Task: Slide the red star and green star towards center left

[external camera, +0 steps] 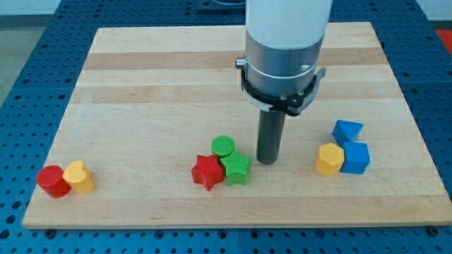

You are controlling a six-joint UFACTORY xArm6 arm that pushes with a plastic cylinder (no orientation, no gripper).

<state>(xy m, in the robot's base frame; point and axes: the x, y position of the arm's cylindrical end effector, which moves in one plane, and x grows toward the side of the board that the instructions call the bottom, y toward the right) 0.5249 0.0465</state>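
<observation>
- Camera view: my tip point(268, 161) rests on the wooden desk point(141, 92), just to the view's right of the green star point(236, 169).
- There is no gripper here, only a dark rod, so nothing is held.
- The red star point(207, 172) touches the green star on its left side, near the view's bottom middle.
- A green cylinder point(224, 147) sits right behind both stars.
- At the bottom left, a red cylinder point(52, 181) touches a yellow block point(79, 177).
- On the right, two blue blocks point(347, 131) point(355, 158) and a yellow block point(329, 159) huddle together.

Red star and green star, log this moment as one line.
tip right of green star | red star touching its left | green cylinder behind | stars bottom center, not center left
</observation>
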